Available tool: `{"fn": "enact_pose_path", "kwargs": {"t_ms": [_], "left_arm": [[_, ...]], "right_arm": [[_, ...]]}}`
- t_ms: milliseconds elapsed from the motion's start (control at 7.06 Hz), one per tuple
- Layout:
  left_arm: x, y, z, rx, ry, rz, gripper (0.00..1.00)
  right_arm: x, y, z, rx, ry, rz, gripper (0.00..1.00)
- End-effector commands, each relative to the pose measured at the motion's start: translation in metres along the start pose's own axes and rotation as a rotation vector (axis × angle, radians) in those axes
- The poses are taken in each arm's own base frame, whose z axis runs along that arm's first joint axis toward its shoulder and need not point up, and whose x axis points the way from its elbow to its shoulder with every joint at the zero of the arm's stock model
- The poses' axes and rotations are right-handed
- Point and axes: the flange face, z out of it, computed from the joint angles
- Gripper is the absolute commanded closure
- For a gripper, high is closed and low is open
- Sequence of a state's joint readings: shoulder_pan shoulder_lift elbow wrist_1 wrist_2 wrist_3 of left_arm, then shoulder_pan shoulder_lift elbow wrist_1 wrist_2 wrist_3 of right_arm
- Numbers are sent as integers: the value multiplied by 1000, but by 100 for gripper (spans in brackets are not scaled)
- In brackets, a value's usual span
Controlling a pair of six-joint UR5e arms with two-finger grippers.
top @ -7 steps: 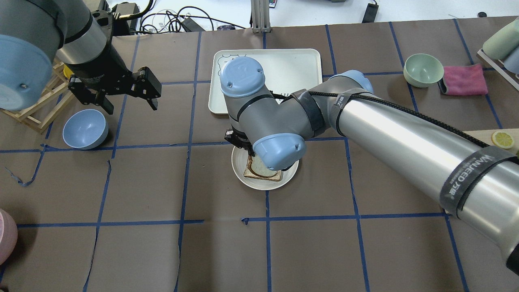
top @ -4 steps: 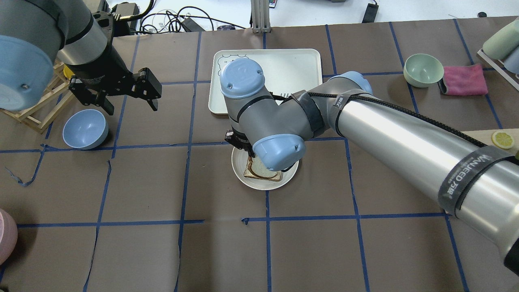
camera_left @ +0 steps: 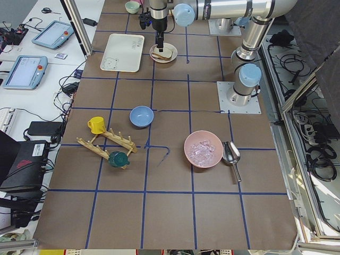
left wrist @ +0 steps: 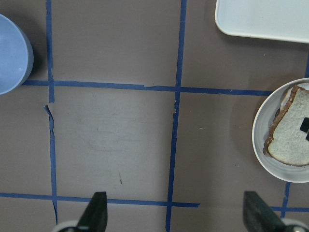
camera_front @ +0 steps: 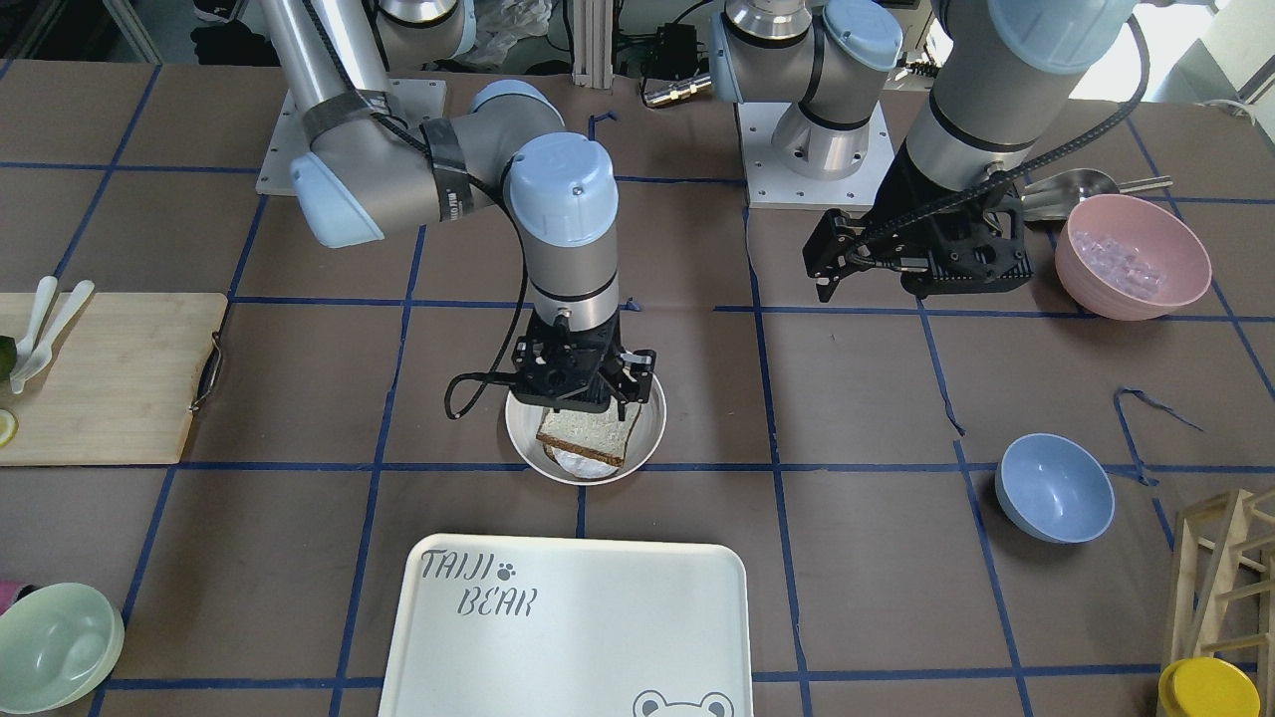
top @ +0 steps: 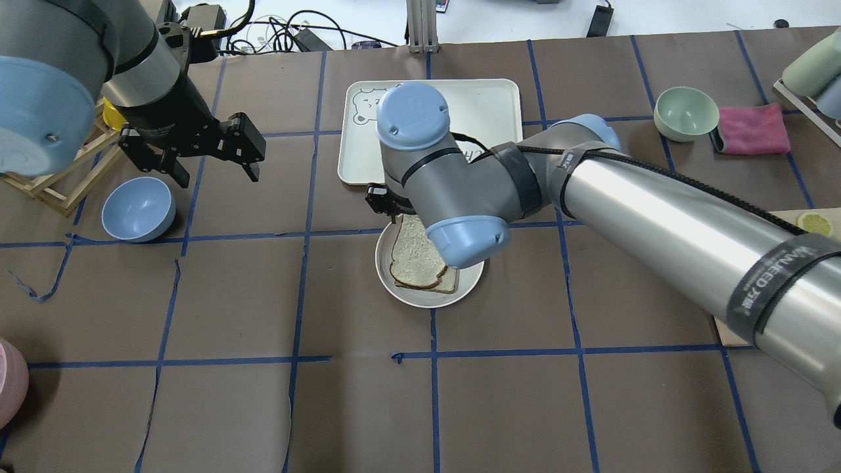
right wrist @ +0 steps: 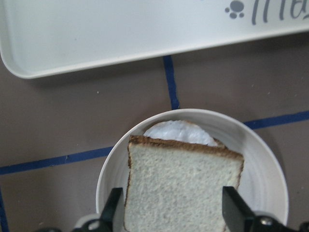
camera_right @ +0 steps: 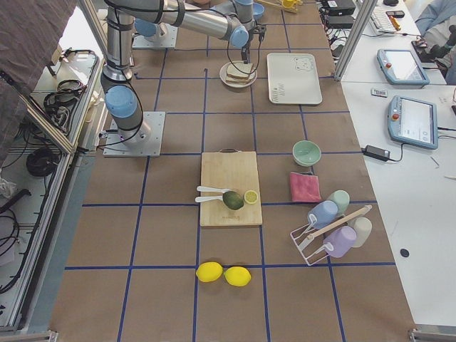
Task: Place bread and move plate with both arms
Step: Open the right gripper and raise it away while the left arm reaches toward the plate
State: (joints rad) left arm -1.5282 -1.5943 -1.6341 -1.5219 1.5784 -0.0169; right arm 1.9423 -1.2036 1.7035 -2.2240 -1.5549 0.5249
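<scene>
The bread lies in the round cream plate on top of the paler egg slice, whose white shows under it in the front view. My right gripper hangs open just above the plate's robot-side edge; in its wrist view the fingers straddle the bread without gripping it. My left gripper is open and empty, well to the left of the plate, above bare table. Its wrist view shows the plate and bread at the right edge.
The white TAIJI BEAR tray lies just beyond the plate. A blue bowl and a wooden rack are below the left arm. A green bowl, a pink cloth and a cutting board are on the right arm's side.
My right wrist has drawn back from over the plate towards the tray, uncovering the bread, which now lies over the egg slice. My left gripper has barely moved.
</scene>
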Motion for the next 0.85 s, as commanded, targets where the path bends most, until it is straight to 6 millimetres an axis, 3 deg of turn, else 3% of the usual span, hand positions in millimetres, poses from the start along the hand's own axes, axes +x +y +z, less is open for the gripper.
{"fn": "enact_pose_path", "kwargs": {"t_ms": [0, 142, 283, 425, 567, 708], "left_arm": [[-9, -4, 4, -4, 1, -28, 0], [-13, -6, 17, -28, 2, -28, 0], [-11, -16, 33, -12, 16, -43, 0], [-2, -23, 62, 3, 22, -58, 0], [16, -15, 95, -39, 23, -110, 0], [34, -22, 116, 35, 34, -85, 0]], "right_arm": [[88, -48, -33, -57, 40, -123, 0], [122, -56, -66, -84, 52, -146, 0], [135, -53, -103, -121, 55, -158, 0], [128, -51, -155, -147, 23, -155, 0], [123, -57, -189, -169, 23, -156, 0], [124, -52, -200, -188, 37, -162, 0]]}}
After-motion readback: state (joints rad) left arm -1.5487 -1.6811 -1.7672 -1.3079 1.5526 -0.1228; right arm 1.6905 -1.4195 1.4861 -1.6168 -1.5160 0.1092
